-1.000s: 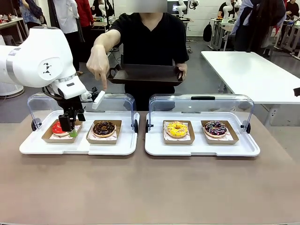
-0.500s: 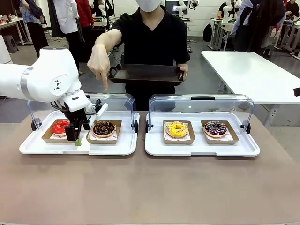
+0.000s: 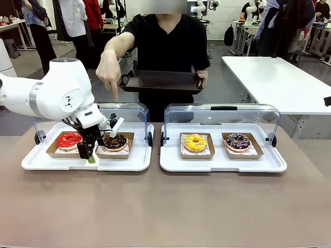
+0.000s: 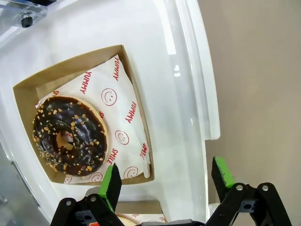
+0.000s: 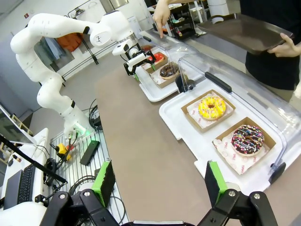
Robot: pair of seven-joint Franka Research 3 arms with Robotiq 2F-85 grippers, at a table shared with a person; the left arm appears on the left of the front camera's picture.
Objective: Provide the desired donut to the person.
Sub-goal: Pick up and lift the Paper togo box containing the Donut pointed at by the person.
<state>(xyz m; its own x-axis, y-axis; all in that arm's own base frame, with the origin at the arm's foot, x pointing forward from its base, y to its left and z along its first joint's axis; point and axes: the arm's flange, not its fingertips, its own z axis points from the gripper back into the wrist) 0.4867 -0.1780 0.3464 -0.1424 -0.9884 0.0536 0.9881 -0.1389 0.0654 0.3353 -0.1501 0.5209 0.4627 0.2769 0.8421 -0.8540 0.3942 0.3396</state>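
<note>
Table: a brown table (image 3: 165,206) in a busy workshop, with the person (image 3: 165,41) standing at its far side.
Donut: the chocolate donut (image 3: 115,140) with nut crumbs sits in the right-hand box (image 3: 111,154) of the left tray (image 3: 77,165), on printed paper (image 4: 117,108).
Pointing hand: the person's hand (image 3: 107,70) hangs above that donut, with the forefinger aimed straight down at it.
Left gripper: the left gripper (image 3: 89,154) is low over the left tray, between the two boxes. Its jaws are spread and hold nothing.
Donut and jaws: in the left wrist view the chocolate donut (image 4: 69,135) lies outside the gap, beside one green pad (image 4: 112,184). Between the pads are the white tray and its rim.
Left tray: it also holds a red donut (image 3: 69,139) in its own box, just on the other side of the gripper. The clear lid (image 3: 132,111) is tipped up behind.
Right tray: the right tray (image 3: 222,166) holds a yellow donut (image 3: 195,142) and a dark sprinkled donut (image 3: 237,141), each in its own box, with the lid (image 3: 222,118) raised.
Dark tray: the person's other hand holds a dark tray (image 3: 160,81) level at the waist.
Right gripper: the right gripper (image 5: 159,181) is well back from the trays, above the table edge. Its jaws are spread wide and hold nothing.
</note>
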